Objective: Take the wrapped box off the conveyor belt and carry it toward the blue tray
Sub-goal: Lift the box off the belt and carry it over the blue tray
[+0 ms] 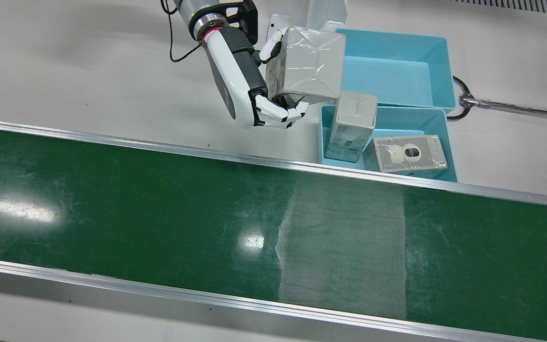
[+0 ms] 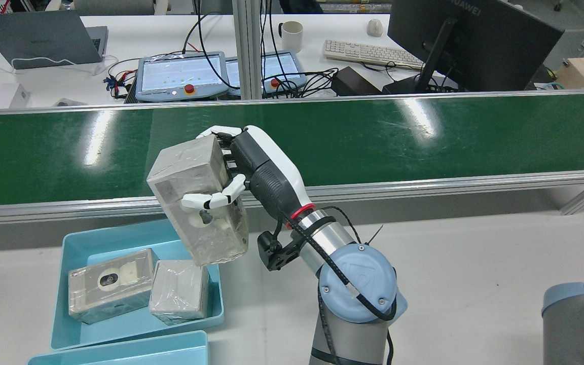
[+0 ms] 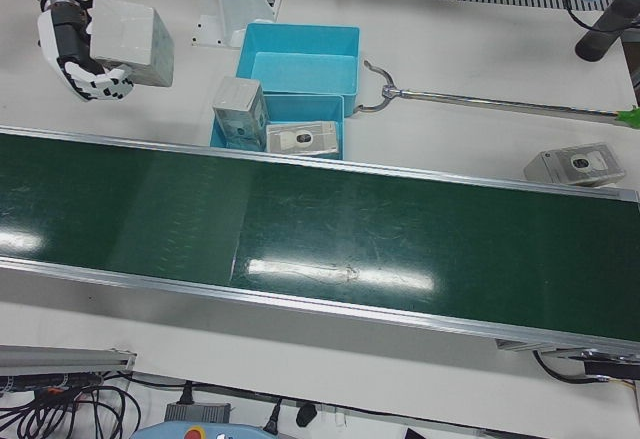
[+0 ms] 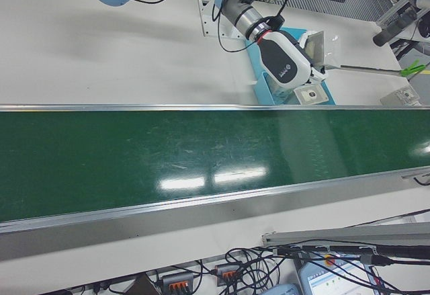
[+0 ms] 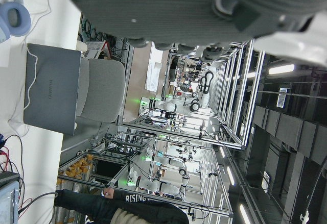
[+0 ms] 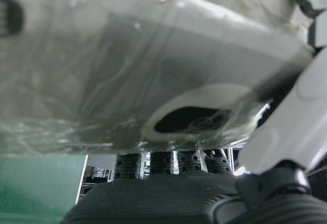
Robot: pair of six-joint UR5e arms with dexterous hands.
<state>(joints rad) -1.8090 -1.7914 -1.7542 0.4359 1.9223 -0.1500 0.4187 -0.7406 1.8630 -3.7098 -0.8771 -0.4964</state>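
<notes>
My right hand (image 1: 240,80) is shut on the wrapped box (image 1: 306,64), a grey carton in clear film, and holds it tilted in the air. The box hangs off the green conveyor belt (image 1: 159,204), over the table beside the blue trays. In the rear view the box (image 2: 198,197) is above the far right corner of the near blue tray (image 2: 64,284), with the hand (image 2: 256,167) to the right of it. The right hand view is filled by the box (image 6: 127,55). My left hand (image 5: 204,4) shows only its palm and finger bases and holds nothing.
The near blue tray (image 1: 437,118) holds two wrapped boxes, one on end (image 1: 352,126) and one flat (image 1: 406,154). An empty blue tray (image 1: 397,71) lies behind it. A long hooked rod (image 1: 492,104) lies beside them. Another wrapped box (image 3: 580,166) sits on the table.
</notes>
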